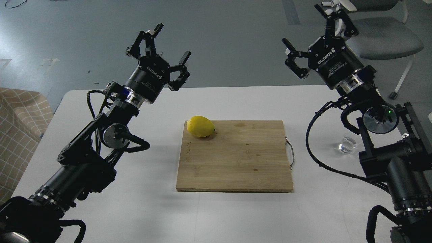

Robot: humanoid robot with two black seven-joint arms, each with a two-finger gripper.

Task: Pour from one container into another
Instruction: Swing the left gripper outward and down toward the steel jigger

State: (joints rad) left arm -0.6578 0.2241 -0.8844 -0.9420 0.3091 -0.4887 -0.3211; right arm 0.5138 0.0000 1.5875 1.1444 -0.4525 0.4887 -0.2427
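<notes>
— Since the white table point(141, 202) fills the near half of the view, what lies on it?

— A wooden cutting board point(236, 158) sits at the middle, with a metal handle on its right edge. A lemon point(200, 126) rests on its far left corner.

— And the glass cup?

— The small clear glass cup point(347, 144) stands upright on the table, well to the right of the board, just beside the right arm's black links. Part of it may be hidden by them.

— Grippers?

— Both are raised above the table's far edge. The left gripper point(172, 44) has its fingers spread apart, holding nothing. The right gripper point(305, 28) is likewise spread wide and empty.

— Beyond the table?

— Grey floor, a grey chair point(384, 37) cut off at the top right, and a checked cloth point(20, 135) at the left edge.
</notes>
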